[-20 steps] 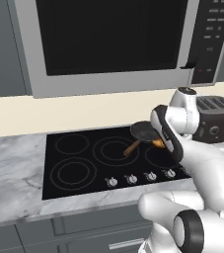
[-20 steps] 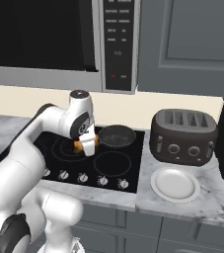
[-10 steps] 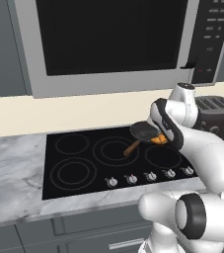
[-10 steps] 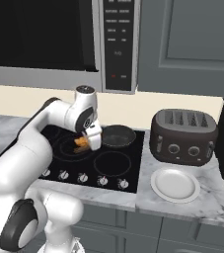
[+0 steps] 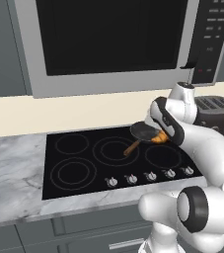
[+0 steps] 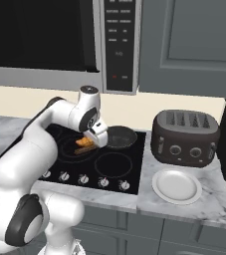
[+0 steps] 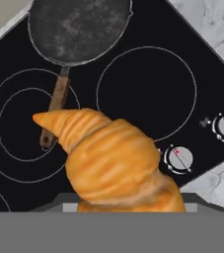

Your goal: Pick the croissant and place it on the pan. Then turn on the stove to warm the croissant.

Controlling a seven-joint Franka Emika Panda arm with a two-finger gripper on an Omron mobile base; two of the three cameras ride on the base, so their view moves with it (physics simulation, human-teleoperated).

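Your gripper (image 6: 90,143) was closed on the croissant (image 6: 84,144), held above the stove (image 6: 114,164), just beside the pan (image 6: 120,137). A toaster (image 6: 185,136) and white plate (image 6: 176,186) sat right of it on the marble counter (image 6: 184,206); a microwave (image 5: 108,42) hung overhead.

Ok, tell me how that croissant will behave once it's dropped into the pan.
The croissant looks puffy and small beside the pan, so probably light. Its layered crust suggests it flakes or dents under squeeze. Its curved, tapered shape may let it rock or tip on landing.
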